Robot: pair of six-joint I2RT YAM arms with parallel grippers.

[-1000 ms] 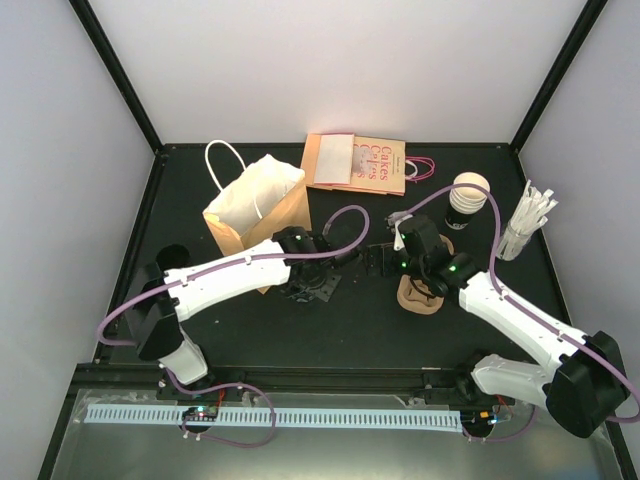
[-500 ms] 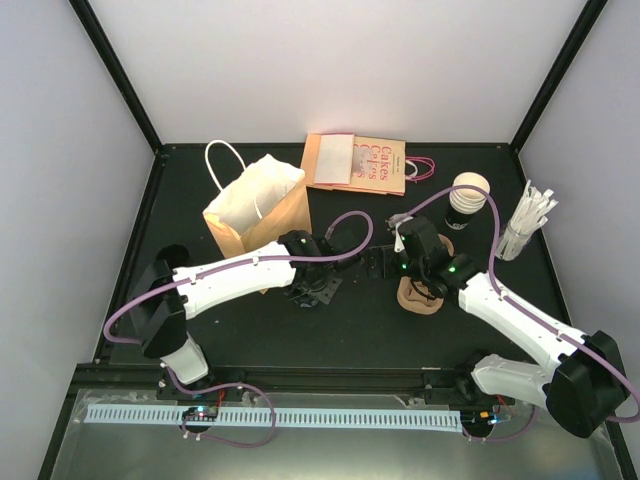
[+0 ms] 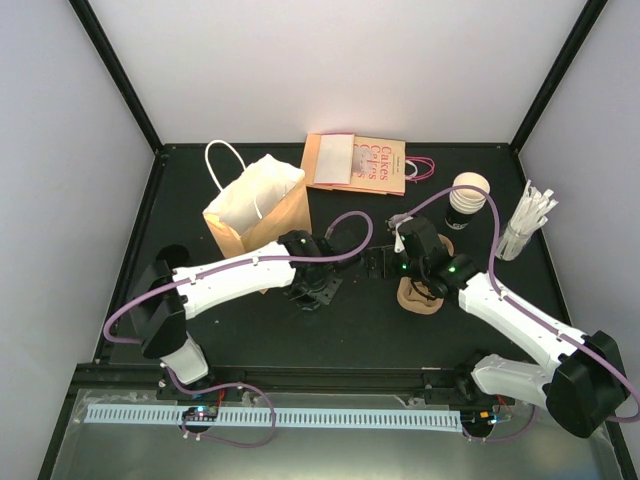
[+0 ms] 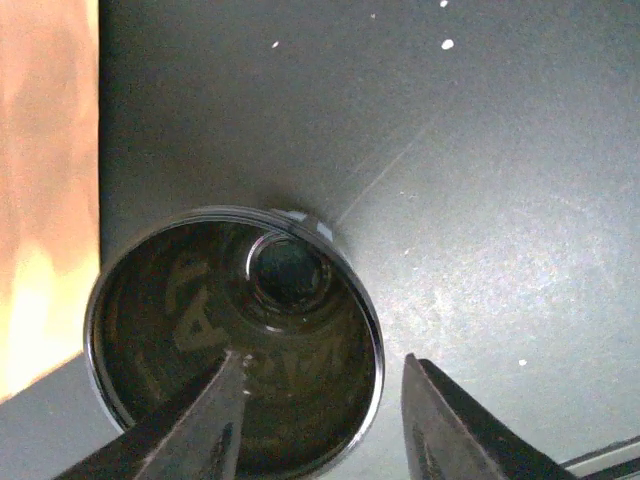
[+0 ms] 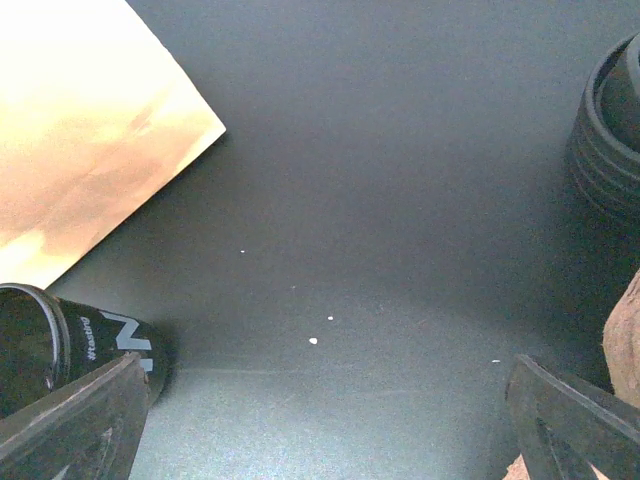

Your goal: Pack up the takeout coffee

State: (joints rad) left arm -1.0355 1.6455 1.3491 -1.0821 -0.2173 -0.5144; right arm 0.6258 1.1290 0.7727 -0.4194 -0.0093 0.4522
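Note:
The takeout coffee cup (image 4: 235,340) is black with a shiny round rim, and I see it end-on in the left wrist view. It stands on the dark table just right of the brown paper bag (image 3: 255,205). My left gripper (image 4: 320,420) is open and straddles the cup's right rim, one finger (image 4: 200,425) over the cup and the other (image 4: 455,425) outside it. In the top view the left gripper (image 3: 317,288) hides the cup. The cup also shows at the lower left of the right wrist view (image 5: 60,345). My right gripper (image 5: 320,430) is open and empty.
A brown pulp cup carrier (image 3: 420,292) lies under the right wrist. A stack of cream-white cups with a black one at the bottom and a glass of white wrapped straws (image 3: 525,225) stand at the back right. A flat "Cakes" bag (image 3: 358,162) lies at the back. The bag's edge shows in the left wrist view (image 4: 45,190).
My left gripper has started to open over the cup. The right arm has not moved.

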